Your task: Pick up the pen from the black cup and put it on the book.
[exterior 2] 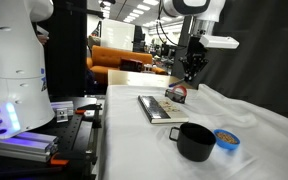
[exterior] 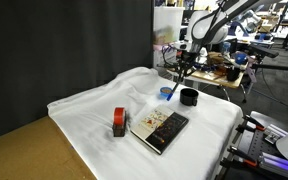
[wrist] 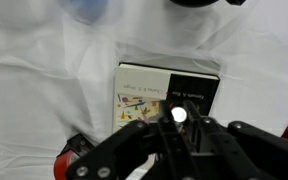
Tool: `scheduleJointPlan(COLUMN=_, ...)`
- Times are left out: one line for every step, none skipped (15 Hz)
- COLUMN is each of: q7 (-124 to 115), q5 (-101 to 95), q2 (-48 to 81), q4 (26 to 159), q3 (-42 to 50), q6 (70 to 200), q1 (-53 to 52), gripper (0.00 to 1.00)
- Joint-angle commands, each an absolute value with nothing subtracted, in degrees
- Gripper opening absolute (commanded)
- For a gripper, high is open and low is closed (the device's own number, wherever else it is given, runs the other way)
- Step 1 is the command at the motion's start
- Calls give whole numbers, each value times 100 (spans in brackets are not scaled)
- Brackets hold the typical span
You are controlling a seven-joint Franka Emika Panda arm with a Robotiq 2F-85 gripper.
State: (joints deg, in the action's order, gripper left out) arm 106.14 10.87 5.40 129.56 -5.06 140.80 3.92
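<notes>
My gripper is shut on the pen, which shows end-on as a pale round tip between the dark jaws. The gripper hangs in the air over the book, a flat rectangle with a pale patterned part and a black part. In both exterior views the gripper is well above the white cloth, with the pen hanging thin below it. The book lies flat. The black cup stands beside it, and its edge shows in the wrist view.
A small red-and-black tape dispenser sits by the book. A small blue bowl lies near the cup. A rumpled white cloth covers the table. Robot equipment stands at the table's side.
</notes>
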Motion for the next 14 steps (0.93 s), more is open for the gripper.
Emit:
scheduleJointPlan(q7=10769, q5=1339, q2=279, q4=13163, q3=-421, q6=13956, q1=326, gripper=4)
scheduleJointPlan(q7=10720, q5=1437, q2=240, q4=13197, q3=-415, q6=13928, q1=318, gripper=4)
scheduleJointPlan(q7=10697, q5=1500, q2=212, q4=13225, q3=-405, q6=13901, q1=311, gripper=4)
scheduleJointPlan(q7=10703, q5=1571, q2=176, q4=13254, q3=-400, q6=13868, q1=301, gripper=4)
scheduleJointPlan(q7=10708, q5=1618, q2=137, q4=13288, q3=-397, q6=13839, q1=285, gripper=4)
scheduleJointPlan(q7=10717, q5=1642, q2=104, q4=13311, q3=-392, q6=13798, q1=268, gripper=4)
scheduleJointPlan(q7=10717, q5=1632, q2=71, q4=13349, q3=-393, q6=13787, q1=241, gripper=4)
scheduleJointPlan(q7=10725, q5=1645, q2=47, q4=13373, q3=-390, q6=13767, q1=219, gripper=4)
scheduleJointPlan(q7=10737, q5=1663, q2=23, q4=13398, q3=-390, q6=13755, q1=190, gripper=4)
scheduleJointPlan(q7=10745, q5=1672, q2=-5, q4=13428, q3=-389, q6=13750, q1=162, gripper=4)
scheduleJointPlan(q7=10754, q5=1700, q2=-11, q4=13431, q3=-389, q6=13725, q1=134, gripper=4)
scheduleJointPlan(q7=10754, q5=1726, q2=-27, q4=13448, q3=-395, q6=13723, q1=104, gripper=4)
scheduleJointPlan(q7=10757, q5=1754, q2=-32, q4=13453, q3=-397, q6=13709, q1=78, gripper=4)
scheduleJointPlan(q7=10756, q5=1782, q2=-37, q4=13457, q3=-401, q6=13701, q1=49, gripper=4)
